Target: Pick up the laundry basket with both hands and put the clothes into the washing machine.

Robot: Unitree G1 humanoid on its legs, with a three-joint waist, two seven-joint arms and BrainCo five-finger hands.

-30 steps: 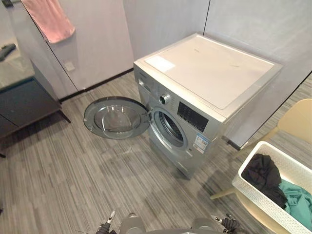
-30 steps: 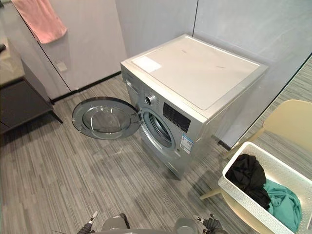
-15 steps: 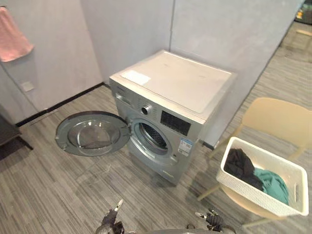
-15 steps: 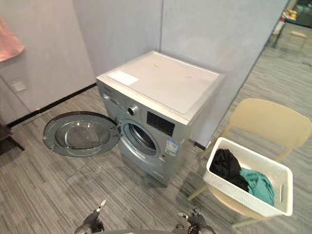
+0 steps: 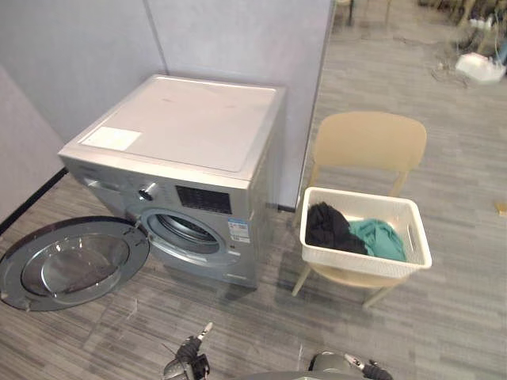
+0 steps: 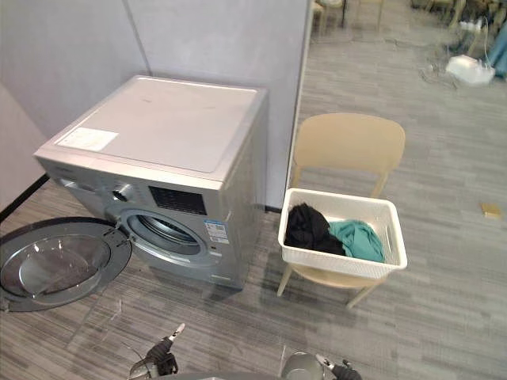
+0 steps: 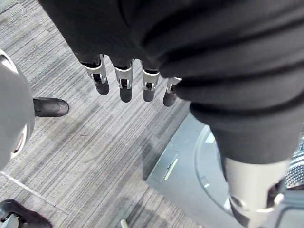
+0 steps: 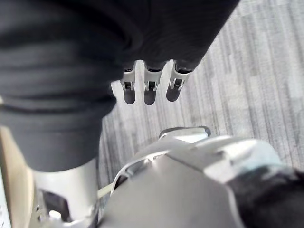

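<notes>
Two garments, black garment (image 5: 326,226) and teal garment (image 5: 379,237), lie in white laundry basket (image 5: 356,262). Basket sits on seat of beige chair (image 5: 368,141), just beside washing machine (image 5: 186,127) (raised seat likely puts rim at easier height for two-handed lift). Machine door (image 5: 71,265) swung wide, so drum mouth (image 5: 186,232) is ready for loading. Left hand (image 7: 124,83) hangs, fingers straight, holding nothing. Right hand (image 8: 150,88) likewise slack, empty. Both well apart from basket. Judged step: approach basket; grasp not yet begun.
</notes>
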